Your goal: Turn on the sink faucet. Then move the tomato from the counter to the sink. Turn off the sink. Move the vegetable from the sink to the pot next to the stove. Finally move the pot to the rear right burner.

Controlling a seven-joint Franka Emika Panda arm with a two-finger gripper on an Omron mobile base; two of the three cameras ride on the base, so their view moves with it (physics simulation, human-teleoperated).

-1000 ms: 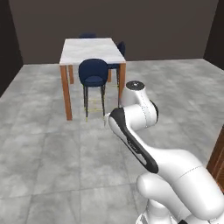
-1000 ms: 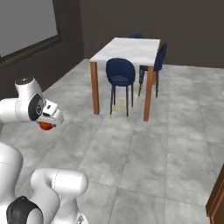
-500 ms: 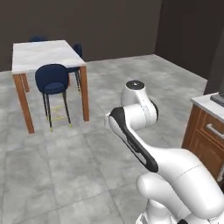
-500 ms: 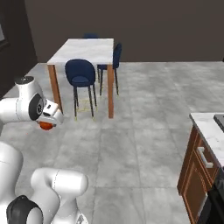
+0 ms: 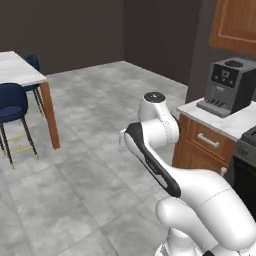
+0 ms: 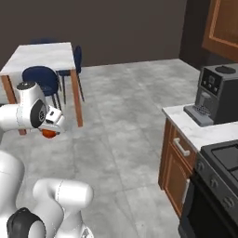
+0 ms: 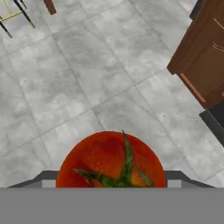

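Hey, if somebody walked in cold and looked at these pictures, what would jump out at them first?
Most striking is the red tomato with its green stem, held in the gripper above the grey tiled floor. Next comes the robot's white arm, folded in the foreground. To the right stands a black coffee machine on a pale counter, and a white-topped table with blue chairs sits farther back.

arm folded, tool point(image 6: 48, 132) gripping tomato point(image 7: 111, 159)
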